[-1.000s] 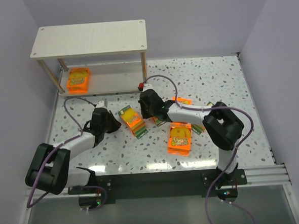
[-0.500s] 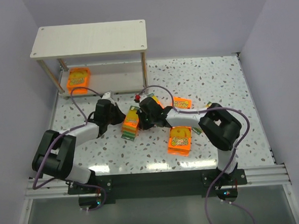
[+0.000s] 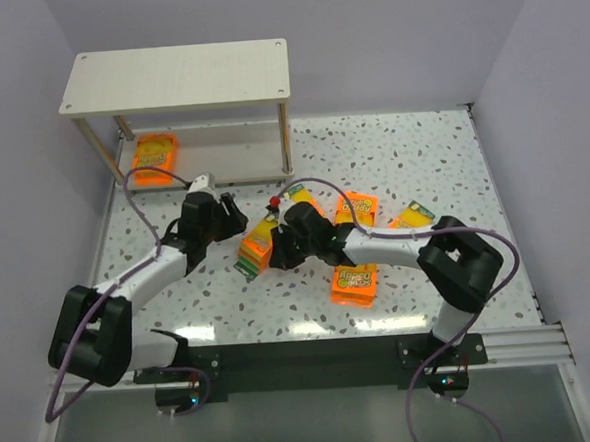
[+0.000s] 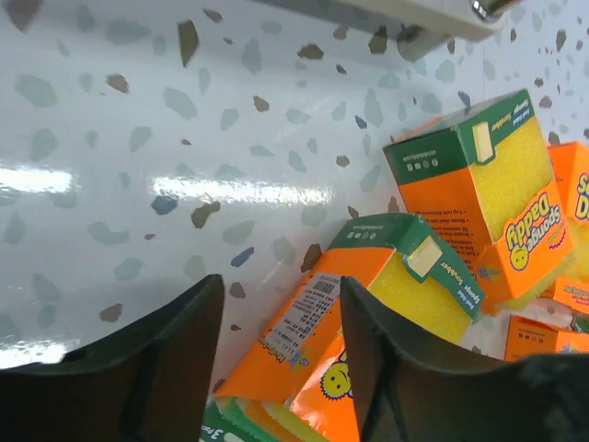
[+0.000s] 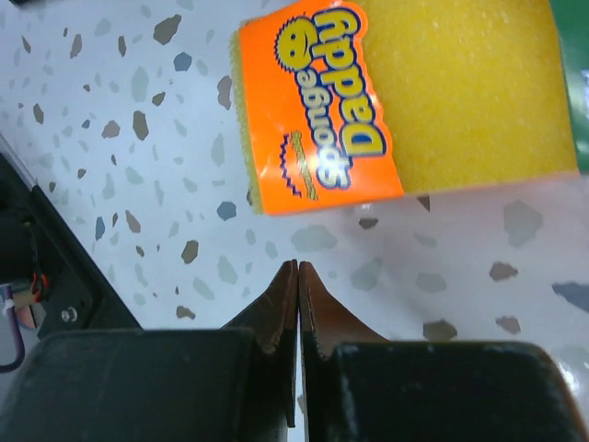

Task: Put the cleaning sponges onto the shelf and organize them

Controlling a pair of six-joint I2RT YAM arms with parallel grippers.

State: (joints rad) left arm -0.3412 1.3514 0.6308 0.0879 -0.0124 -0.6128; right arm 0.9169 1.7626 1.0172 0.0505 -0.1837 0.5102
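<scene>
Left end effector parted (empty), right end effector closed

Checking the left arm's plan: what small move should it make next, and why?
Probably ease the left gripper forward and close on the nearest sponge pack: its jaws stand open with that pack just ahead, while the right gripper is shut, holding nothing.

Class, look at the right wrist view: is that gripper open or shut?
Shut. The right gripper has its fingertips pressed together, nothing between them; the sponge pack lies beyond them.
</scene>
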